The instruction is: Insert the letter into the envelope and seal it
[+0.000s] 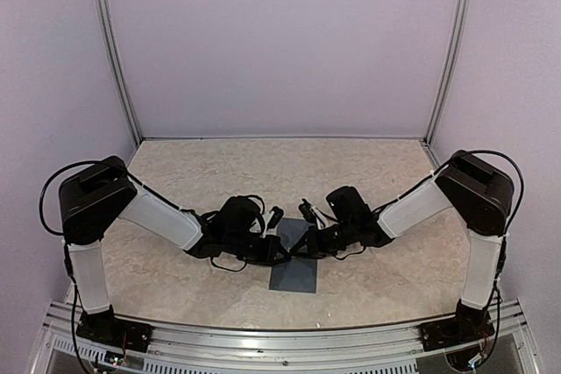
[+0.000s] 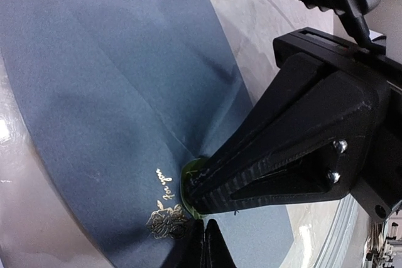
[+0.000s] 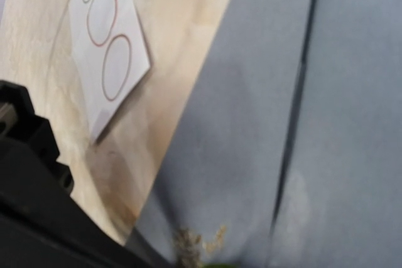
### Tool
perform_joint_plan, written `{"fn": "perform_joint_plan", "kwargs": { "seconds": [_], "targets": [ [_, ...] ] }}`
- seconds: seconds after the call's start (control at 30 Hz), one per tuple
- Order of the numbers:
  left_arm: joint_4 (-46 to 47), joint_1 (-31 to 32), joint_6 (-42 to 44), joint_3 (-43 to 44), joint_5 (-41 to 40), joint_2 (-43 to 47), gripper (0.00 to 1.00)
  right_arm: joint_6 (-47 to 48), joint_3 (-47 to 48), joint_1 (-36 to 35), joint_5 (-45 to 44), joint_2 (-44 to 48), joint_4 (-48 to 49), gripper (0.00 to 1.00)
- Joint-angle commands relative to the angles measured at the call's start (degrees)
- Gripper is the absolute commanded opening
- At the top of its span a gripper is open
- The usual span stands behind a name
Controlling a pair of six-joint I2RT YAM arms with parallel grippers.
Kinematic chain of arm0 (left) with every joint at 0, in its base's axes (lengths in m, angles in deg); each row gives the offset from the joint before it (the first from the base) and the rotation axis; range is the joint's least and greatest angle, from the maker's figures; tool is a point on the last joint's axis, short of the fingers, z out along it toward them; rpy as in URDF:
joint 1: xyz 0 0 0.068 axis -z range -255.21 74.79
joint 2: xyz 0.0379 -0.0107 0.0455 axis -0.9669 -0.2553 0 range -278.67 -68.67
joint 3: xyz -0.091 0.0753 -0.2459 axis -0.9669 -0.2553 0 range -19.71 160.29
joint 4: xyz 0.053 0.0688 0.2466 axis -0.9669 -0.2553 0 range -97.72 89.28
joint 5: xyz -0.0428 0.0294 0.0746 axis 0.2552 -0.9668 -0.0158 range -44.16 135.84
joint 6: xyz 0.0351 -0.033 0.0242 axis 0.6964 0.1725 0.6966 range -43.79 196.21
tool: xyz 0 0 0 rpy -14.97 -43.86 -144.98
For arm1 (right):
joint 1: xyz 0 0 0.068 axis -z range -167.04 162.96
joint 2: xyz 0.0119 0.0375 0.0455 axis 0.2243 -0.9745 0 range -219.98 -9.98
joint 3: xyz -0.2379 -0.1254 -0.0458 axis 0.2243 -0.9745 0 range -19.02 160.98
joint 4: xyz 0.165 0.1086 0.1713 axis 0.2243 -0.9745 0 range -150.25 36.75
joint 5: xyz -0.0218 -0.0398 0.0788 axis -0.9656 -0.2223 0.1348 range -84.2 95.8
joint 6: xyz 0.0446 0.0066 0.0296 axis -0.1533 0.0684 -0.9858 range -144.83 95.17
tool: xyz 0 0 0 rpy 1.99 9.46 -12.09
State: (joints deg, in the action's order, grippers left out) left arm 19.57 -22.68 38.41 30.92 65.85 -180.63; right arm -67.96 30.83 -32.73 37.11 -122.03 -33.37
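The dark slate envelope [image 1: 294, 276] lies flat at the table's near middle with both grippers meeting over it. Its triangular flap is folded down on the body [image 2: 113, 92], beside a gold rose and "for you" print [image 2: 164, 214]. A green round sticker [image 2: 184, 177] sits at the flap's point. My right gripper [image 2: 193, 186] is shut, and its tip bears down on that sticker. My left gripper [image 2: 208, 246] is shut too, tips on the envelope just beside the rose. The letter does not show. In the right wrist view the envelope [image 3: 251, 123] fills most of the frame.
A small white strip with red-outlined circles [image 3: 107, 48] lies on the beige tabletop [image 1: 193, 172] beside the envelope. Pale walls and metal posts enclose the back and sides. Both arms' cables hang low over the middle.
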Motion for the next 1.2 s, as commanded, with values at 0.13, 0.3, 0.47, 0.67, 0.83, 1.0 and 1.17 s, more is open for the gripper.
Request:
{"fn": "perform_joint_plan", "kwargs": {
  "seconds": [0.13,0.3,0.47,0.67,0.83,1.0,1.17],
  "targets": [
    [-4.07,-1.23,-3.98,-4.84,-6.14,-1.23,0.0,-0.2,-7.03,-0.54,-5.46,1.85,-6.56,0.0],
    [-3.08,-1.38,-4.45,-5.78,-5.43,-0.47,0.0,-0.77,-8.91,-0.41,-7.13,3.53,-7.05,0.0],
    [-1.66,-1.38,-3.52,-5.99,-4.33,1.14,0.0,-0.97,-8.72,-0.13,-7.17,3.63,-7.2,0.0],
    [-2.42,-0.87,-2.45,-5.55,-3.64,3.21,0.0,-0.45,-7.62,-0.17,-4.5,5.01,-6.1,0.0],
    [-3.09,-0.94,-2.28,-5.54,-3.44,1.14,0.0,-0.22,-5.45,-0.27,-1.44,7.98,-5.2,0.0],
    [-4.19,-0.94,-1.93,-5.2,-4.28,0.47,0.0,0.78,-2.86,-0.28,-1.3,8.37,-6.38,0.0],
    [-4.3,-0.95,-1.92,-5.19,-4.29,0.45,0.0,1.65,-0.41,-0.18,-0.87,5.26,-6.35,0.0]
  ]
}}
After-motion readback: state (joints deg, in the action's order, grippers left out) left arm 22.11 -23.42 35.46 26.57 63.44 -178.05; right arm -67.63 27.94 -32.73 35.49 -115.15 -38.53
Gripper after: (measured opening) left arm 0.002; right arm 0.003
